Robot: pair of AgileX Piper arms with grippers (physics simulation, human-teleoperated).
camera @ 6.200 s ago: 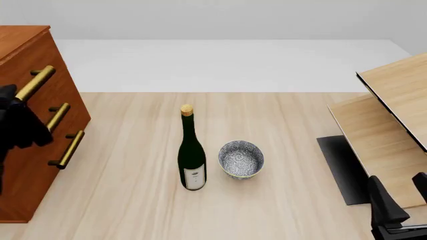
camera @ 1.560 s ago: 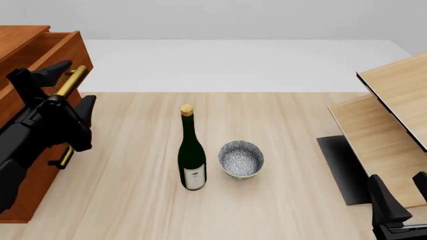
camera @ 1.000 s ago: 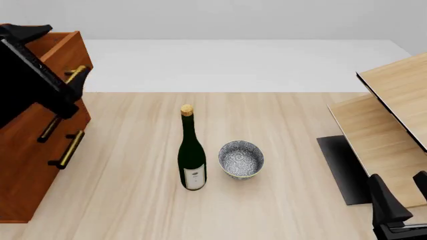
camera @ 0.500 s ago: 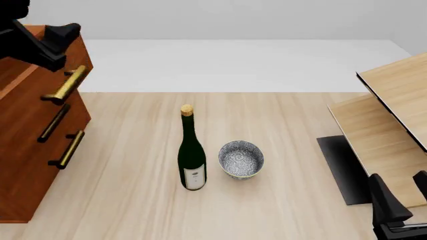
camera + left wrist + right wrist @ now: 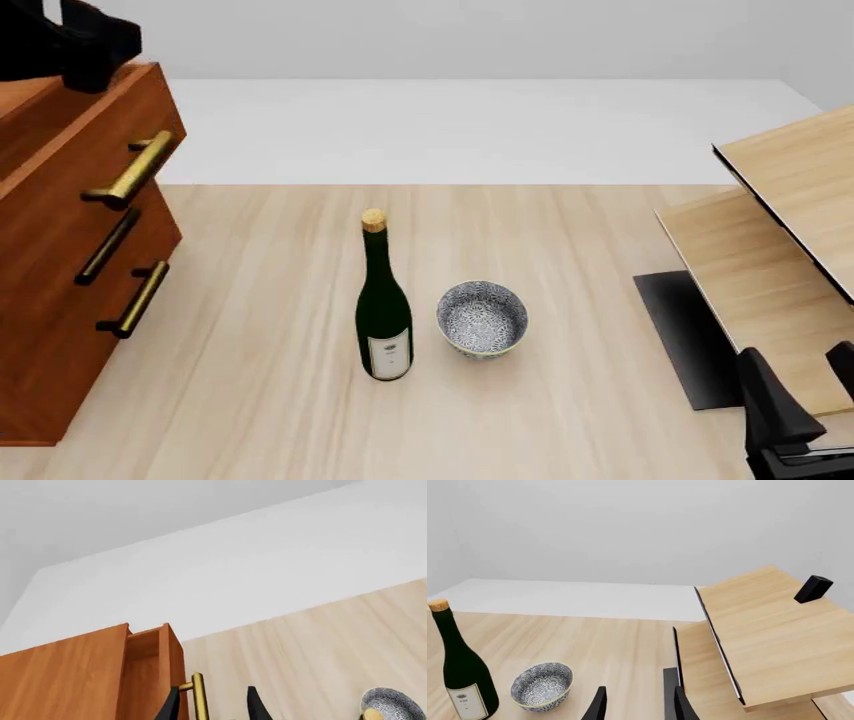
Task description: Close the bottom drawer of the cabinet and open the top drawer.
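Note:
The reddish-brown cabinet (image 5: pixel 34 410) stands at the table's left edge. Its top drawer (image 5: pixel 94 140) juts out past the two below it, brass handle (image 5: pixel 130 170) forward; the left wrist view shows the top drawer (image 5: pixel 143 675) as an open box beside the cabinet top (image 5: pixel 60 680). The bottom drawer (image 5: pixel 74 345) sits flush with the middle one. My left gripper (image 5: pixel 80 45) hovers above and behind the top drawer's front, open (image 5: pixel 212 705), holding nothing. My right gripper (image 5: pixel 805 395) rests low at the near right, open (image 5: pixel 637 705) and empty.
A dark green wine bottle (image 5: pixel 383 310) with a cork stands mid-table, a blue patterned bowl (image 5: pixel 482 318) just to its right. Pale slanted wood panels (image 5: pixel 787 200) and a black mat (image 5: pixel 687 335) fill the right side.
The top drawer has come out of the cabinet, pulled by my left gripper. That gripper then let go of the handle and rose up and back. The right arm has not moved.

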